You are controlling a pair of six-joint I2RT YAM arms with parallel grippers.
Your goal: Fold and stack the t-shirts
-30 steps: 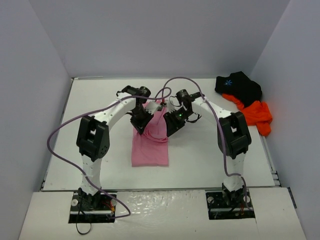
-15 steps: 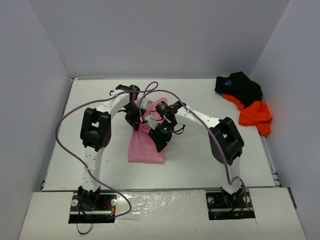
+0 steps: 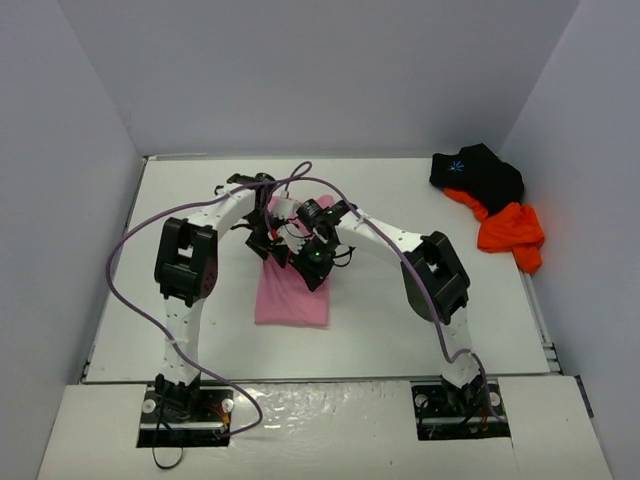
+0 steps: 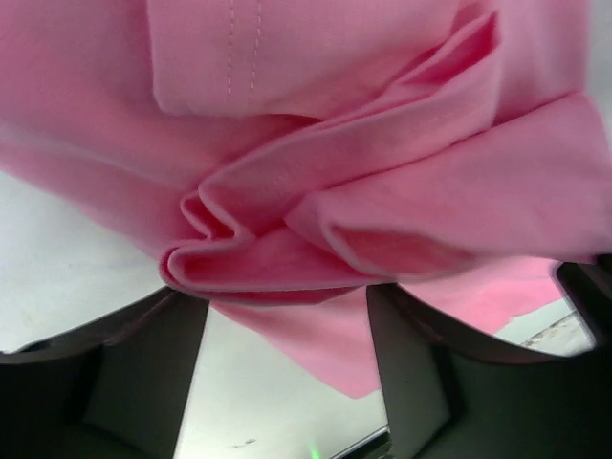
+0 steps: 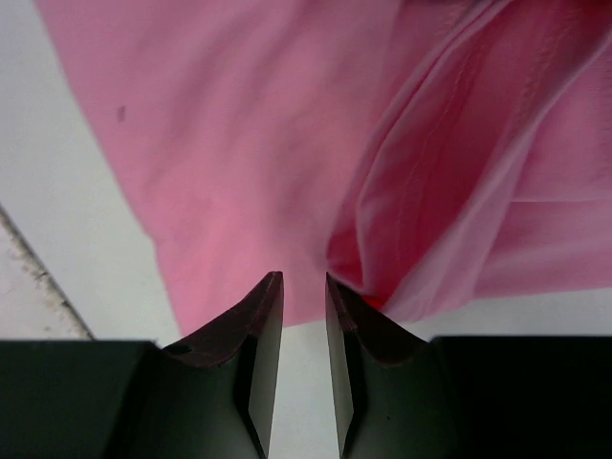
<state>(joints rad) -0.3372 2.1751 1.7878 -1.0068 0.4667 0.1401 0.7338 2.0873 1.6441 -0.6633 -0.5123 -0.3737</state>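
A flat white surface [image 3: 420, 330] fills the middle, boxed in by three plain pale grey walls: a back wall [image 3: 320, 70], a left wall [image 3: 50, 220] and a right wall [image 3: 600, 120]. They meet the surface at its far and side edges. Along the near edge runs a glossy white strip [image 3: 330, 420] with faint reflections. Soft, even light, only mild shadows

Looked like a robot lab cell: a white table [image 3: 420, 320] boxed in by plain grey walls [image 3: 300, 70], with two arms [image 3: 185, 275] bolted at the table's near edge.
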